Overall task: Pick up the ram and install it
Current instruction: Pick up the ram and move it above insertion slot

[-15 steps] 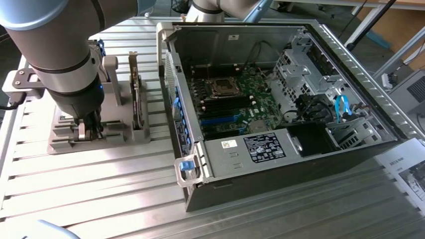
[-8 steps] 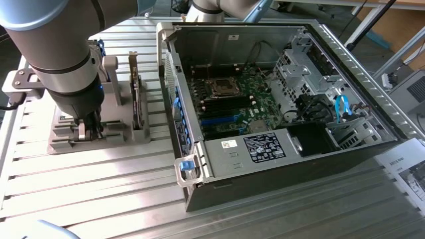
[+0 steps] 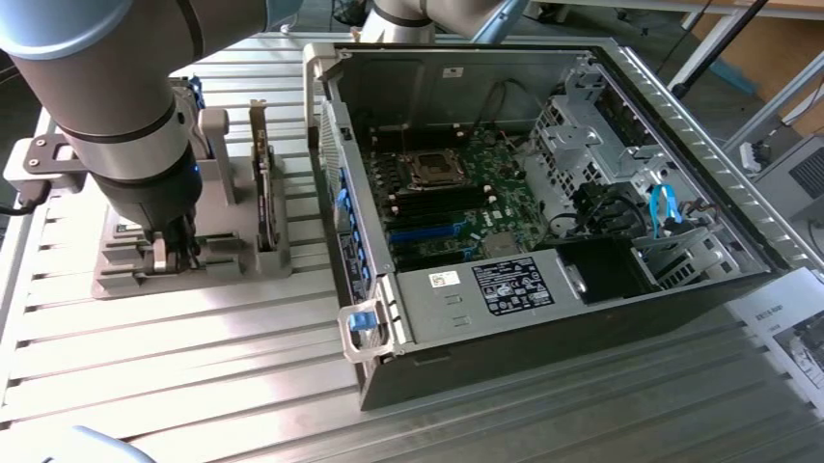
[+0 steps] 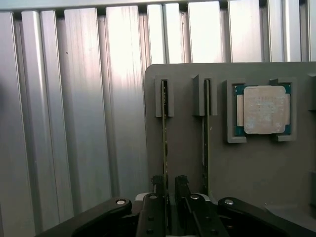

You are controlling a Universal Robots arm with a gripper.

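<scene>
Two ram sticks stand on edge in slots of a grey holder [image 4: 247, 168]; in the wrist view they show as thin green lines. My gripper [image 4: 169, 186] is low over the holder, open, with one dark finger on each side of the nearer ram stick [image 4: 164, 133]. A gap shows between the stick and the fingers [image 4: 181, 185]. The second ram stick [image 4: 205, 143] stands parallel, just outside the jaws. In the exterior view my gripper [image 3: 174, 257] reaches down into the holder [image 3: 123, 280] at the exterior view's left, and the arm covers the sticks there.
A square silver processor chip [image 4: 265, 109] lies in a pocket of the holder. A dark expansion card [image 3: 264, 183] stands upright in the holder beside my arm. The open computer case [image 3: 721, 280] with its motherboard [image 3: 451, 207] lies at the exterior view's right on a ribbed metal table [image 3: 193, 376].
</scene>
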